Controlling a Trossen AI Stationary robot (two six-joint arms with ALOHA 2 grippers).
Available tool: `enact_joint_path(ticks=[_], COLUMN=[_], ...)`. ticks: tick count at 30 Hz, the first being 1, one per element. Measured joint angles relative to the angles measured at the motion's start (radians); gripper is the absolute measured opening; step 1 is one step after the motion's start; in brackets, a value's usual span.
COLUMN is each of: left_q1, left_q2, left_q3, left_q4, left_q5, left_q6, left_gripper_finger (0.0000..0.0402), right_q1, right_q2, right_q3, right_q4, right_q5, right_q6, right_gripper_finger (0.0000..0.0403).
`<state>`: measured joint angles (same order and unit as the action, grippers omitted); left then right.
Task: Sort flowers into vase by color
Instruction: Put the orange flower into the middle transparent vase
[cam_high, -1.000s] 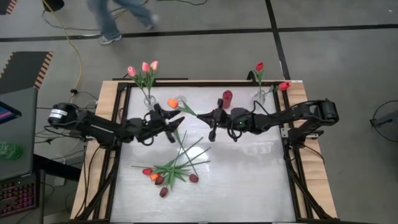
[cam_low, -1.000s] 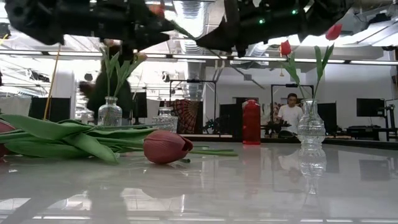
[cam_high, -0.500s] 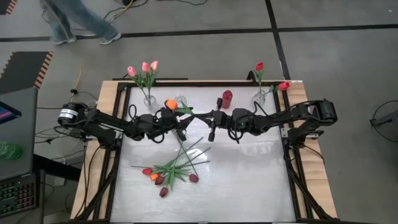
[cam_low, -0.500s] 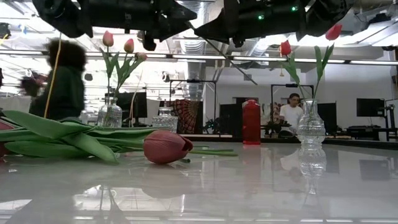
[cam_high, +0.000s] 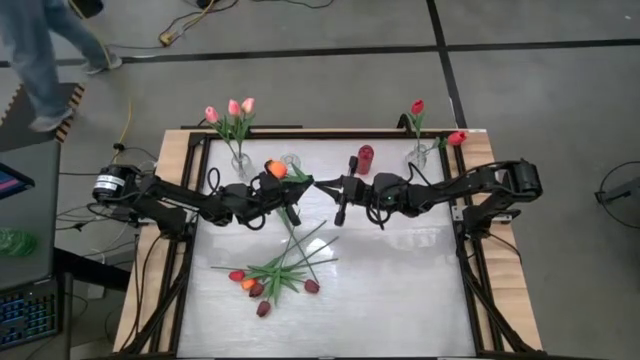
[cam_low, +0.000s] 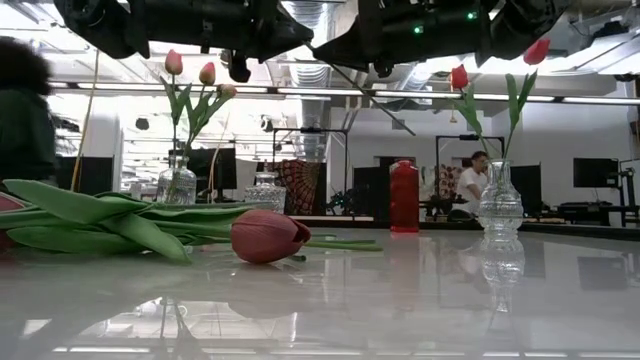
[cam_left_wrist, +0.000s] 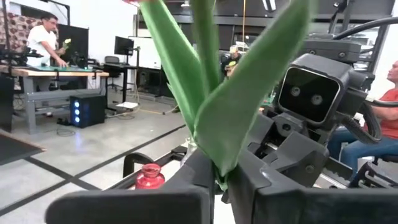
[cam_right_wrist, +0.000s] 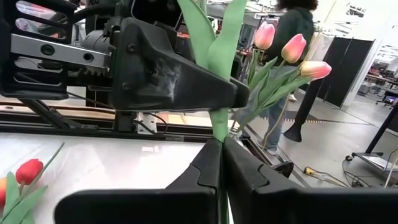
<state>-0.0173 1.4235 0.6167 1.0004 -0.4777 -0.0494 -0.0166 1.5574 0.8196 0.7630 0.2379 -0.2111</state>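
Above the table's far middle, an orange tulip (cam_high: 275, 170) hangs between my two grippers, which meet tip to tip. My left gripper (cam_high: 297, 190) and my right gripper (cam_high: 325, 187) are both shut on its stem. Its green leaves (cam_left_wrist: 211, 93) rise past the fingers. A clear vase (cam_high: 240, 160) at the far left holds three pink tulips (cam_high: 232, 108). Another clear vase (cam_high: 418, 153) at the far right holds red tulips (cam_high: 417, 107). Between them stand an empty clear vase (cam_high: 291, 160) and a red vase (cam_high: 365, 158). Several loose tulips (cam_high: 272, 277) lie on the table. My left gripper pinches the orange tulip's stem where the leaves spring from it (cam_left_wrist: 217, 176), between its two fingers. The fingers come about level from the table's left. The tulip is lifted clear of the table, its leaves standing above the fingers. My right gripper pinches the same stem just below the leaves (cam_right_wrist: 217, 138), between its two fingers and right beside the left gripper's fingertip (cam_right_wrist: 233, 93). Its fingers come level from the table's right and lie across the stem.
The pile of loose tulips (cam_low: 120, 220) lies near the table's left middle, a maroon head (cam_low: 268, 236) toward the centre. The four vases line the far edge. The table's right and near parts are bare. A person (cam_high: 40, 60) walks beyond the far left corner.
My left gripper has moved toward the table's right, up to my right gripper, and has shut on the orange tulip's stem. My right gripper has kept its place and its hold. The tulip's head has shifted slightly nearer.
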Motion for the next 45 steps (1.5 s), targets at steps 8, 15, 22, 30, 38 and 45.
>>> enact_joint_path(ticks=[8,15,22,30,38,45], left_q1=[0.018,0.056,0.109,0.188,0.261,0.291], left_q2=[0.000,-0.012,-0.098,-0.264,-0.421,-0.535], left_q3=[0.000,0.000,-0.001,0.000,0.000,0.000], left_q4=[-0.001,-0.023,-0.139,-0.310,-0.554,-0.703], left_q5=[-0.006,-0.008,-0.007,-0.026,-0.073,-0.072], left_q6=[0.000,0.002,0.029,0.104,0.115,0.074], left_gripper_finger=[0.0011,0.0006,0.0005,0.0005,0.0005,0.0005], right_q1=[-0.008,-0.027,-0.037,-0.036,-0.036,-0.036], right_q2=[-0.001,-0.002,-0.001,-0.001,-0.001,-0.001], right_q3=[0.000,0.002,0.001,0.000,0.000,0.000], right_q4=[-0.020,-0.140,-0.299,-0.473,-0.522,-0.523], right_q5=[0.000,0.000,-0.001,-0.002,-0.002,-0.002], right_q6=[0.061,0.113,0.112,0.109,0.109,0.108], right_gripper_finger=[0.0081,0.0152,0.0201,0.0206,0.0205,0.0205])
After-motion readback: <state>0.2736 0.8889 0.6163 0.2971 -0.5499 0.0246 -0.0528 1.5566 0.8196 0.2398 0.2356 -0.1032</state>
